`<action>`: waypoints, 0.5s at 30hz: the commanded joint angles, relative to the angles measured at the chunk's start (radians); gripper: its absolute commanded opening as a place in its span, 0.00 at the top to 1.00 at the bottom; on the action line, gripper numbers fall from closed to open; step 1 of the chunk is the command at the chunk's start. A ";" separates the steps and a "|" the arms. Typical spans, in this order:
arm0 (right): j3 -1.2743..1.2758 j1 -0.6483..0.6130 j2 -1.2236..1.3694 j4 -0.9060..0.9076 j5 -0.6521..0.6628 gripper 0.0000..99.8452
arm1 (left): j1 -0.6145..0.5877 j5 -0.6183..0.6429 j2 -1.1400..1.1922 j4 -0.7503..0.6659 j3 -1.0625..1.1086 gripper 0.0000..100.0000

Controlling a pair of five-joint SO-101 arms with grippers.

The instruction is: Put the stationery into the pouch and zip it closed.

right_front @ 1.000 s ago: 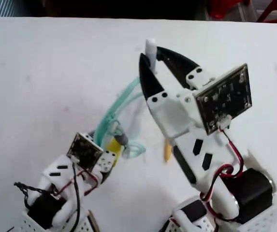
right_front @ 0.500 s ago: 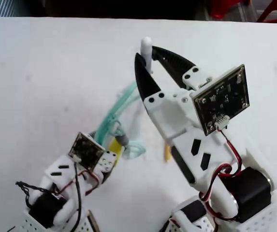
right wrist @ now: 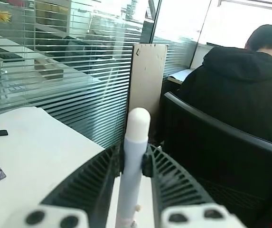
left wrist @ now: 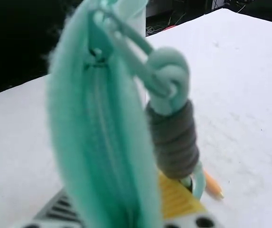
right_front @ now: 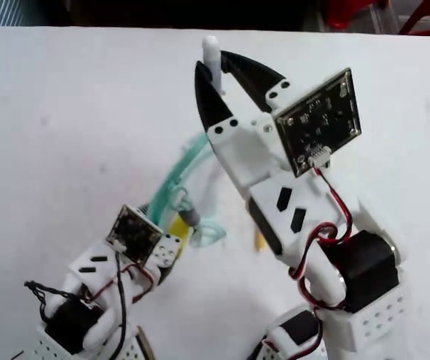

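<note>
R end effector (right_front: 213, 61) clamps pen (right_front: 211, 46) nr table (right_front: 64, 90) edge.

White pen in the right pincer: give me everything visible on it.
The white pen is a plain, smooth cylinder with a rounded tip, plastic by its look. It runs lengthwise between the ribbed black fingers of the right pincer, which clamp it from both sides, and its tip sticks out past them. In the high view it points toward the table's far edge, beyond the teal pouch. Its rear end is hidden.
</note>
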 commanded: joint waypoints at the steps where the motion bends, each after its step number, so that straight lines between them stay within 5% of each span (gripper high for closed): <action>1: -0.011 -0.041 -0.019 -0.041 0.002 0.98 | 0.012 -0.011 -0.016 -0.032 -0.014 0.97; 8: -0.006 -0.111 -0.005 -0.107 0.006 0.98 | 0.010 -0.011 -0.016 -0.048 -0.009 0.97; 15: 0.017 0.021 -0.042 -0.038 0.002 0.98 | 0.012 -0.011 -0.016 -0.043 -0.009 0.97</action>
